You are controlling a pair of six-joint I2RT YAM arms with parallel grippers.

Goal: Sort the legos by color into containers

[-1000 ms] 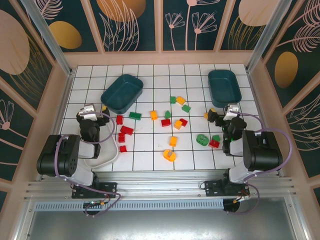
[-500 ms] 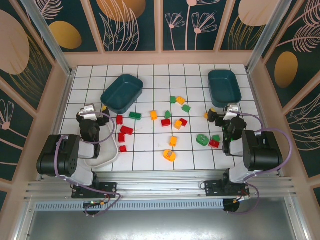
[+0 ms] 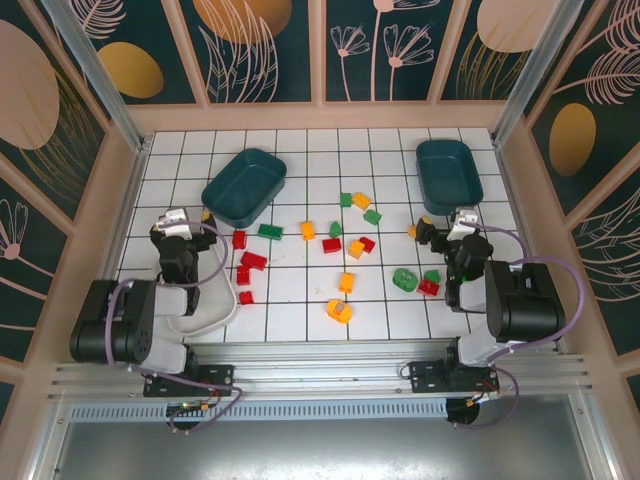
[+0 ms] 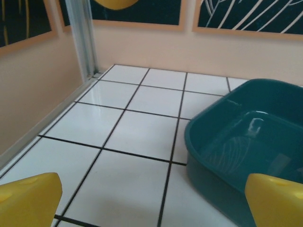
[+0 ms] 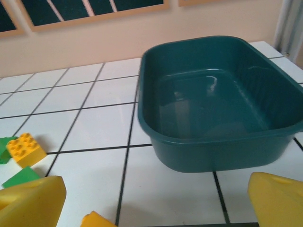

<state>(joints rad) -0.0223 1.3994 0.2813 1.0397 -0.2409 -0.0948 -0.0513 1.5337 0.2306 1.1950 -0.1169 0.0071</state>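
Nearest me, the left gripper [image 3: 183,232] and the right gripper [image 3: 447,232] both hang spread wide and empty. My worry is the white tub [image 3: 212,315], tucked partly under the left arm, which that arm could clip or shove as it reaches out. The legos [image 3: 340,245] lie scattered mid-table, some touching, so a pinch may drag along a wrong-colour neighbour. Farthest off, the wrist cameras look straight into the bare left teal tub [image 4: 246,137] and right teal tub [image 5: 208,99], while the overhead view lays out the whole scatter.
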